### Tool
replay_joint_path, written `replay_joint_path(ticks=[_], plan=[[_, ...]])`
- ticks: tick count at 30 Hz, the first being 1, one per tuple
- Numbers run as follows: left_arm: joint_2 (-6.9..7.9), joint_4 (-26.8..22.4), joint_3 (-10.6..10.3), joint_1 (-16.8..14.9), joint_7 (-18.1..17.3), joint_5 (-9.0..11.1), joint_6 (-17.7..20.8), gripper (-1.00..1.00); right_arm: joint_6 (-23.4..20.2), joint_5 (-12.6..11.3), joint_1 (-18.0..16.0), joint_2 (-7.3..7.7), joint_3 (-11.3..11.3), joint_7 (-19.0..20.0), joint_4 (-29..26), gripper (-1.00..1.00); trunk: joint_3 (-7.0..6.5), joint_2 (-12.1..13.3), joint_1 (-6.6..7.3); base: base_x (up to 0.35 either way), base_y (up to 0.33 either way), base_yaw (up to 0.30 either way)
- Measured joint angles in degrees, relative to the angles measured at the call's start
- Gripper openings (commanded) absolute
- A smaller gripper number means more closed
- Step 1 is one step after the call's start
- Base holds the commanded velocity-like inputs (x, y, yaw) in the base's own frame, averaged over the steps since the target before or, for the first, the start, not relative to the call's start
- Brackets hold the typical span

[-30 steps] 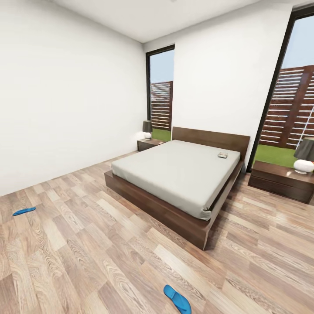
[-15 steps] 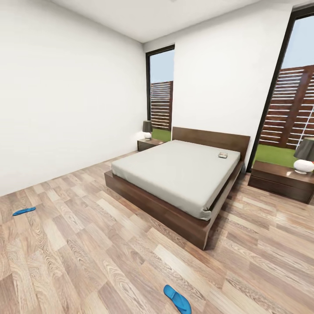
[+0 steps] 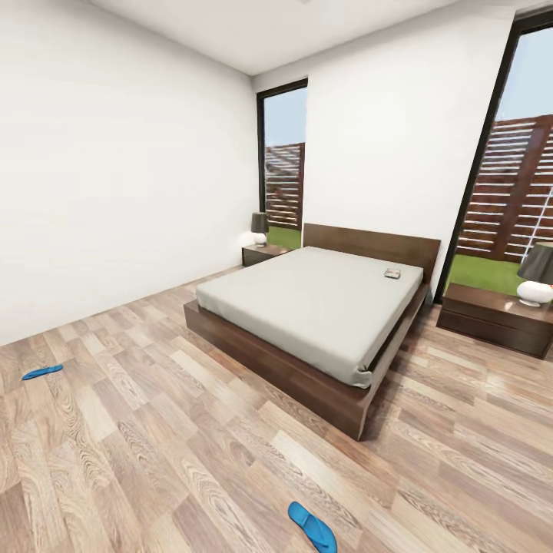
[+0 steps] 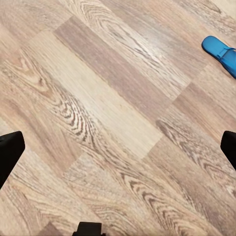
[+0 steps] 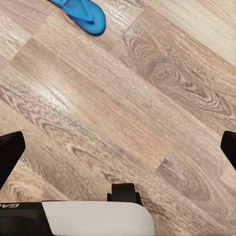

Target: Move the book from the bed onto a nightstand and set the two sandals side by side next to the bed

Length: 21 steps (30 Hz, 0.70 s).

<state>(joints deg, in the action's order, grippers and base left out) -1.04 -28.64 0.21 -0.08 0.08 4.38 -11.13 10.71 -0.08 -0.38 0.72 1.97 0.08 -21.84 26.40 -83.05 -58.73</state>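
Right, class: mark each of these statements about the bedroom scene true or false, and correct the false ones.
1. The book lies on the mattress near the headboard. True.
2. The two sandals lie side by side next to the bed. False: one sandal lies far out on the floor at the head view's left, the other sandal near its bottom edge, well apart.
3. Each nightstand carries a lamp. True: the far nightstand and the near nightstand each hold one.
4. The left gripper holds a sandal. False: its fingers are spread over bare floor.
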Motion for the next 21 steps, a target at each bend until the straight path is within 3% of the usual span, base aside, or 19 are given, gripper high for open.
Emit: replay_joint_path(ticks=[21], plan=[[0.0, 0.0, 0.0, 0.0, 0.0, 0.0, 0.0, 1.0, 0.0, 0.0, 0.0, 0.0, 0.0, 0.0, 0.0, 1.0, 0.0, 0.0, 0.0, 0.0, 0.0, 0.0]])
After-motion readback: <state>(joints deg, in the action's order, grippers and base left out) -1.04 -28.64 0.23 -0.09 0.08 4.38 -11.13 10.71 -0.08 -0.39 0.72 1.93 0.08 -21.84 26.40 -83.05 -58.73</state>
